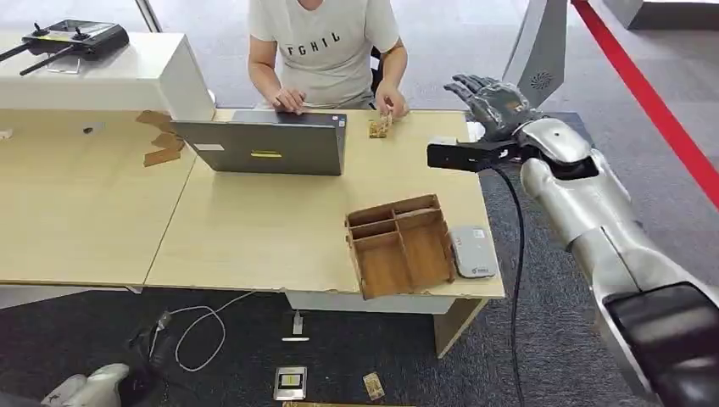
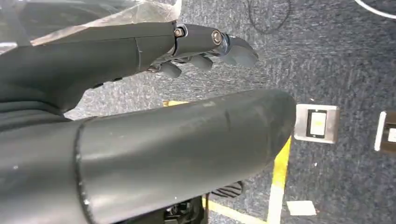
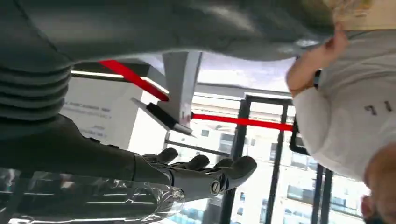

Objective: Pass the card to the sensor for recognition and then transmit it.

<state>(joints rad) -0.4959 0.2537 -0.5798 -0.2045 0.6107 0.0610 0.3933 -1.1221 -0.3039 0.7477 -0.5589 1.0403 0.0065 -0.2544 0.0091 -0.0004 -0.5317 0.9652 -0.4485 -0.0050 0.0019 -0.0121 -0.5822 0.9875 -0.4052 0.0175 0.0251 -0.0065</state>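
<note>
Above the far right corner of the table point(image 1: 254, 229), the robot's right hand point(image 1: 492, 103) hangs with fingers spread and nothing in them; its wrist view shows the same outstretched empty fingers against bright windows. Beyond and left of that hand sits a person point(image 1: 326, 42), head cut off by the frame. Left of the hand stands a laptop point(image 1: 271, 144); nearer the robot lie a wooden tray point(image 1: 400, 246) and, just beside it, a flat white device point(image 1: 473, 252). A small tan piece point(image 1: 379, 126) by the person's fingers is too small to tell as the card. Over carpet, the left hand point(image 2: 201, 44) is extended, empty, its thumb blocking much.
</note>
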